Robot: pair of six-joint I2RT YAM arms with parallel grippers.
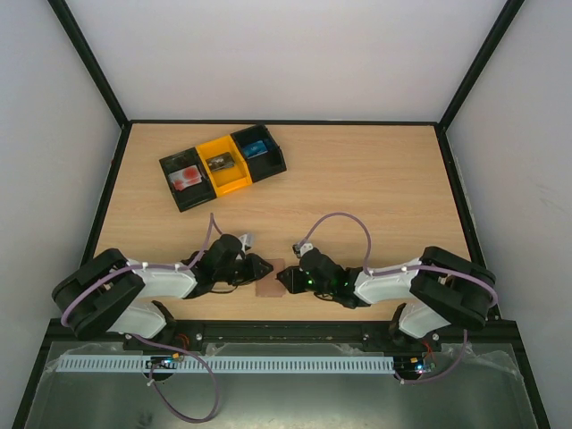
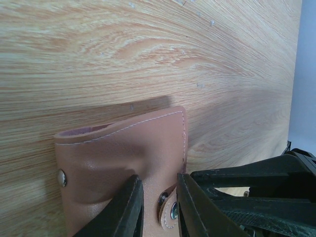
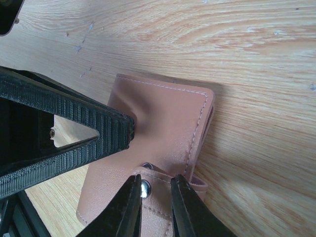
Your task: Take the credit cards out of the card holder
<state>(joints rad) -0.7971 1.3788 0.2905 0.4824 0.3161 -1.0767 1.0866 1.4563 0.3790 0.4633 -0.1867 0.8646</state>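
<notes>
The brown card holder (image 1: 267, 284) lies flat near the table's front edge, between my two grippers. My left gripper (image 1: 260, 267) has its jaws close together. Its fingertips (image 2: 129, 205) press into the holder's face (image 2: 123, 148) and dent the leather. My right gripper (image 1: 288, 279) comes from the other side. Its narrow jaws sit on either side of the holder's snap strap (image 3: 158, 192), which stands unsnapped and a little lifted off the body (image 3: 168, 118). The silver stud (image 3: 144, 186) shows beside one finger (image 3: 127, 210). No cards are visible.
A row of three bins, black (image 1: 186, 179), yellow (image 1: 223, 164) and black (image 1: 261, 148), stands at the back left with small items inside. Black frame rails border the wooden table (image 1: 375, 179) on both sides and at the front.
</notes>
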